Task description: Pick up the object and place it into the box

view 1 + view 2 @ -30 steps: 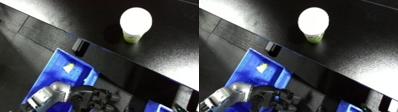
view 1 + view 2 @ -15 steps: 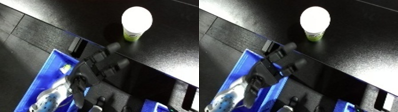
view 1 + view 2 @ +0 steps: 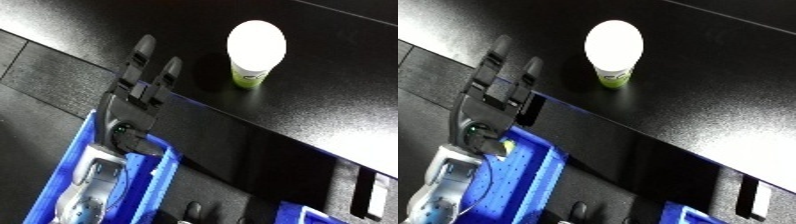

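Cup (image 3: 256, 50) stood upright on black counter (image 3: 338, 105), white lid up, green label below, ungrasped. Blue bin (image 3: 142, 185) seen at far left, below counter edge. Left hand (image 3: 133, 95) raised over bin, fingers straight and apart, aimed toward cup but short of it. Right hand not seen. Advised: reach carried past counter edge, fingers wrapped round cup's lower body, lid left untouched, cup kept upright.

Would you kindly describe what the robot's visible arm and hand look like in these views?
One arm shows, on the views' left. Its forearm is silver and white with rounded casing panels. The left hand is black: a boxy palm and long, segmented fingers. A small green light glows at its wrist. A thin dark cable is visible along the forearm.
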### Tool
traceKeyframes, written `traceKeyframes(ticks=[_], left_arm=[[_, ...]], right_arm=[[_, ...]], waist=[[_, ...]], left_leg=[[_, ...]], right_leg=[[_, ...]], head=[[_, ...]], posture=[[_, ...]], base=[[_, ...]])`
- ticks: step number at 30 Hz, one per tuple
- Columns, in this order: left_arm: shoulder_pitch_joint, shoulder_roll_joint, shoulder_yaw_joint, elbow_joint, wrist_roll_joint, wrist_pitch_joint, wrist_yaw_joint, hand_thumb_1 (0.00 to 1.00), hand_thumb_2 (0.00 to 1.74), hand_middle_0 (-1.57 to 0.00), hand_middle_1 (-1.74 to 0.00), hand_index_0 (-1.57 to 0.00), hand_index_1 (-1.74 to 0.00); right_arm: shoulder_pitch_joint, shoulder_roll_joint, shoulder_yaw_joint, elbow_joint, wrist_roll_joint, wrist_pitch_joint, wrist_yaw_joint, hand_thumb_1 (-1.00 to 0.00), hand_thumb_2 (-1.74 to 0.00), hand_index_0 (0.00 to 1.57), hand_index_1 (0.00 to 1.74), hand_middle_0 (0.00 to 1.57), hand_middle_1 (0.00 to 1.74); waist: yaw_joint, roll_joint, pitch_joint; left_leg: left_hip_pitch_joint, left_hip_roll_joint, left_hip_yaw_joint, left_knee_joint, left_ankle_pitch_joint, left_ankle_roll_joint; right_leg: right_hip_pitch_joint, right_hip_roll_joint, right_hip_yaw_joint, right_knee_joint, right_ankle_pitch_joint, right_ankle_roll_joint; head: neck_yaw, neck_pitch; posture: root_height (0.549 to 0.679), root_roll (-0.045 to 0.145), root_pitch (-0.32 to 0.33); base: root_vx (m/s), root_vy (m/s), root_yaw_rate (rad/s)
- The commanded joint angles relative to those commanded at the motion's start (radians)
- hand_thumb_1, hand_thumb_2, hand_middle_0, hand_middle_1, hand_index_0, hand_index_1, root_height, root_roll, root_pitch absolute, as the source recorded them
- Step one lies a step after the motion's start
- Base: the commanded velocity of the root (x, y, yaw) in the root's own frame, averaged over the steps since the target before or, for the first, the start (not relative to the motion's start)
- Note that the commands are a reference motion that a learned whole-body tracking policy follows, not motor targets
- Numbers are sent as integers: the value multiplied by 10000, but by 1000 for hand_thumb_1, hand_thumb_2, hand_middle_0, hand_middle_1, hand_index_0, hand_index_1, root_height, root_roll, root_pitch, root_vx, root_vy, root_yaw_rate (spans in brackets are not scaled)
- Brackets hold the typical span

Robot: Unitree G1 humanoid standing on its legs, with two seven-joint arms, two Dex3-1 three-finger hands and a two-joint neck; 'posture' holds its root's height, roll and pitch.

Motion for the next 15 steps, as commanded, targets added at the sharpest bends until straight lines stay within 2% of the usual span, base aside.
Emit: traceKeyframes(ticks=[3,7,15], left_arm=[[-269,203,-82,166,1125,-525,1044,0,0,0,0,0,0],[-678,419,-286,402,2452,-688,1991,0,0,0,0,0,0],[-1696,822,-855,882,3679,-432,2598,0,0,0,0,0,0]], right_arm=[[-62,-46,106,-71,5,-5,39,0,0,0,0,0,0],[-147,-108,266,-136,47,108,46,0,0,0,0,0,0],[-292,-166,432,13,92,282,83,0,0,0,0,0,0]], waist=[[-97,2,14],[-229,-3,28],[-524,13,44]], left_leg=[[-59,38,77,56,0,1],[-100,98,172,84,14,2],[-177,199,337,245,-17,22]], right_leg=[[-114,22,62,83,5,-1],[-210,54,140,140,13,1],[-384,100,307,224,75,19]], head=[[28,160],[-82,299],[-340,331]], posture=[[641,21,-56],[641,20,-56],[640,19,-57]], base=[[-10,8,-95],[0,6,-85],[16,5,-69]])
